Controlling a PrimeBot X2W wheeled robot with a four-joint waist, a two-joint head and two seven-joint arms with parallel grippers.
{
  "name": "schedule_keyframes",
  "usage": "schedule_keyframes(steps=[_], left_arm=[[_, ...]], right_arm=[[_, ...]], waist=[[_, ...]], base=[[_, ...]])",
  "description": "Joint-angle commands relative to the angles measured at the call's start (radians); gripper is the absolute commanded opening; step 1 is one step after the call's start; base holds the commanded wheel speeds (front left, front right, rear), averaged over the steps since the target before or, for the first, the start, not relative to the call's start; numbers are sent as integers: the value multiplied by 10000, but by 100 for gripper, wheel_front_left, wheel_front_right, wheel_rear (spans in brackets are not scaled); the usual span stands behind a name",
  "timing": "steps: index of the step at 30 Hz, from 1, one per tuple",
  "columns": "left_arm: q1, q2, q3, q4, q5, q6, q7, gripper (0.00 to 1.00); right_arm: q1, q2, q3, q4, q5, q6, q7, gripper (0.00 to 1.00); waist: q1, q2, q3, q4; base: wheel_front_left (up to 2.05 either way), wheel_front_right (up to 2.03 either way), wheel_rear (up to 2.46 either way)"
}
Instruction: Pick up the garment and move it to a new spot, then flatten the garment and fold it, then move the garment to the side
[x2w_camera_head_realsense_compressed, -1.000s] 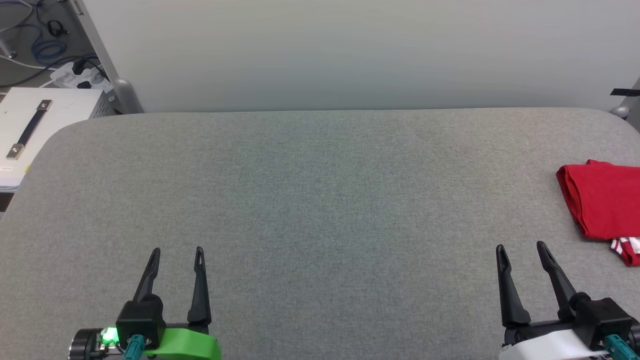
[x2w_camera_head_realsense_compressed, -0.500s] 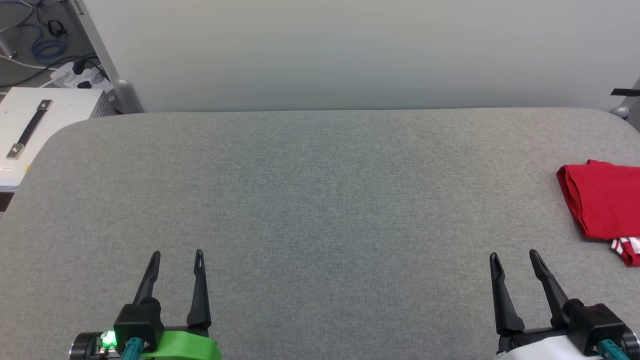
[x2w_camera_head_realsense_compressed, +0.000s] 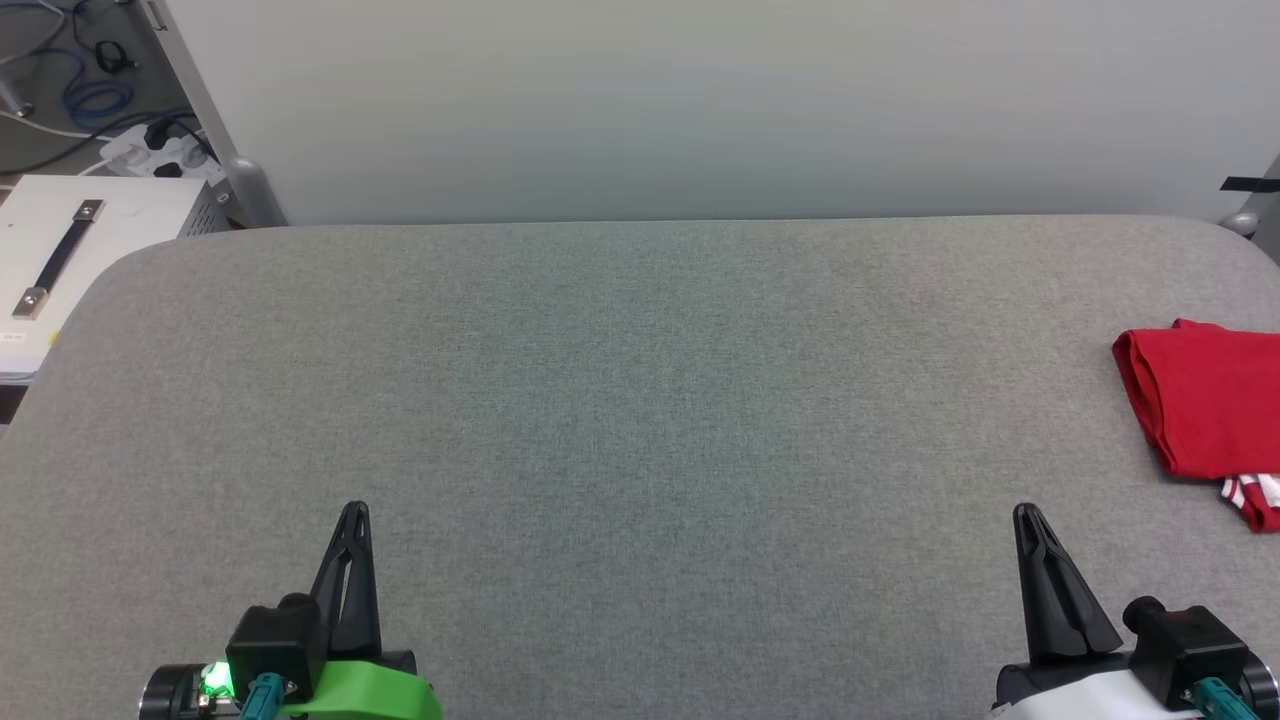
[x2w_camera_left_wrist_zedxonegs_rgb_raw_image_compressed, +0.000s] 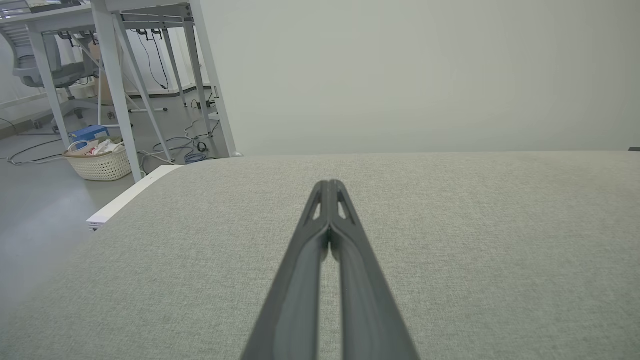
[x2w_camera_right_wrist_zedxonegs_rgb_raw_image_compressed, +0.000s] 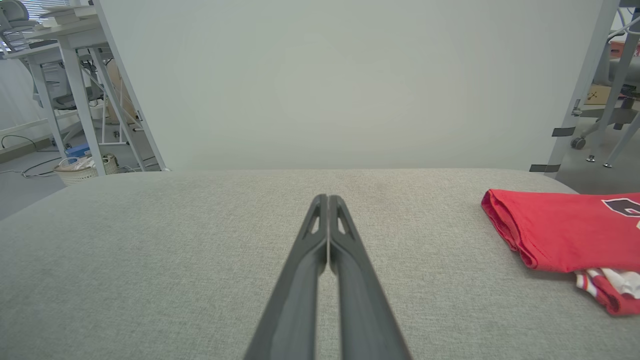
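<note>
1. A grey fabric-covered table (x2w_camera_head_realsense_compressed: 640, 400) with rounded far corners spreads across the head view, and a plain pale wall panel (x2w_camera_head_realsense_compressed: 700, 100) stands upright along its far edge
2. Beyond the table's far left corner are a white box (x2w_camera_head_realsense_compressed: 90, 230) with a black strap handle, a power strip (x2w_camera_head_realsense_compressed: 150, 152) and loose cables (x2w_camera_head_realsense_compressed: 95, 98) on the floor; the left wrist view adds white desk legs (x2w_camera_left_wrist_zedxonegs_rgb_raw_image_compressed: 117, 85) and a woven basket (x2w_camera_left_wrist_zedxonegs_rgb_raw_image_compressed: 101, 164)
3. The garment (x2w_camera_head_realsense_compressed: 1210, 400) lies folded at the table's right edge, well apart from both grippers; it is red, with its rounded fold toward the table's middle and a bit of striped trim (x2w_camera_right_wrist_zedxonegs_rgb_raw_image_compressed: 600, 282) sticking out at the near corner
4. The left gripper (x2w_camera_head_realsense_compressed: 353, 512) and the right gripper (x2w_camera_head_realsense_compressed: 1027, 514) sit near the table's near edge, far from each other, each with its fingers pressed together on nothing
5. The garment's right part is cut off by the picture edge, and only a sliver of its black print (x2w_camera_right_wrist_zedxonegs_rgb_raw_image_compressed: 625, 205) shows, too little to read; what lies in the basket is too small to make out
</note>
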Motion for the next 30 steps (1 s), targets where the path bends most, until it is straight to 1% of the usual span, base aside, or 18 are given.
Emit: schedule_keyframes(steps=[1,30], left_arm=[[-50,-16,5,-10,29,-5,59,0],[-357,-104,23,-65,189,-36,721,0]], right_arm=[[-74,2,-7,25,-46,0,59,0],[-494,11,-54,165,-357,-3,725,0]], waist=[[1,0,0,-7],[1,0,2,-131]], base=[[0,0,0],[0,0,0]])
